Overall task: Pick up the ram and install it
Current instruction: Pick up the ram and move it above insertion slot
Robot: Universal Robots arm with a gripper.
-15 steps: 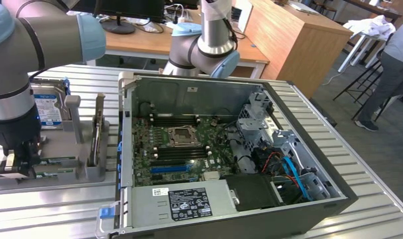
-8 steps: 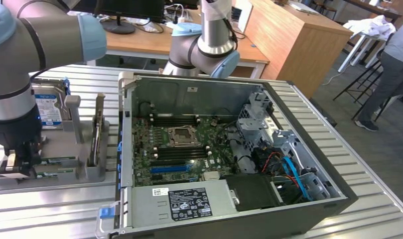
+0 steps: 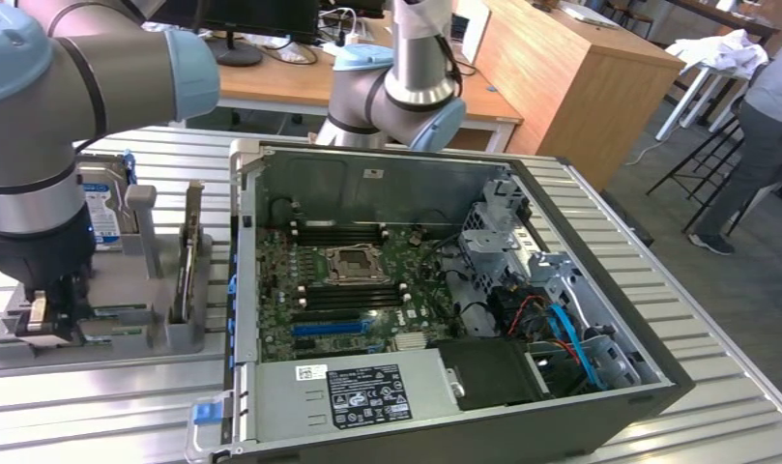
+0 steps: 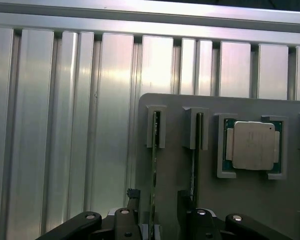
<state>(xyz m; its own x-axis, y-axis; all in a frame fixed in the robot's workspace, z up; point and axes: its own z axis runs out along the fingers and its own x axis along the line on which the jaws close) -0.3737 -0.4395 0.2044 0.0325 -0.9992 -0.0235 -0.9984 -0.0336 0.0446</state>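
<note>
Wrist view, item record.

- **Ram** [image 4: 153,165]: thin green board seen edge-on, standing upright in a grooved slot of the grey holder [image 4: 179,107]. The groove keeps it on edge, so both flat faces are free for a pinch.
- **Claw** [image 4: 157,200]: jaws part open with nothing gripped. One dark finger stands on each side of the ram, with a gap showing at both faces. It is lined up to take the stick across its thickness.
- **Second board** [image 4: 193,165]: sits on edge in the neighbouring groove, just outside the claw's span.
- **CPU chip** [image 4: 252,145]: lies flat, silver top up, in its own pocket of the holder.
- **Surface** [image 4: 90,125]: ribbed aluminium that carries the holder.

Exterior view, same lot.

- **Holder** [image 3: 107,353]: lies at nine o'clock from the open case [image 3: 364,179].
- **Arm** [image 3: 30,193]: comes down on the holder's nine o'clock end, with the claw [image 3: 43,319] low among the parts.
- **Hard drive** [image 3: 101,208]: at the holder's twelve o'clock end.
- **Expansion card** [image 3: 188,251]: stands upright toward the holder's three o'clock side.
- **Memory slots** [image 3: 345,234]: dark rows inside the case that look unfilled. By that judgement the ram is not yet lifted or installed.
</note>
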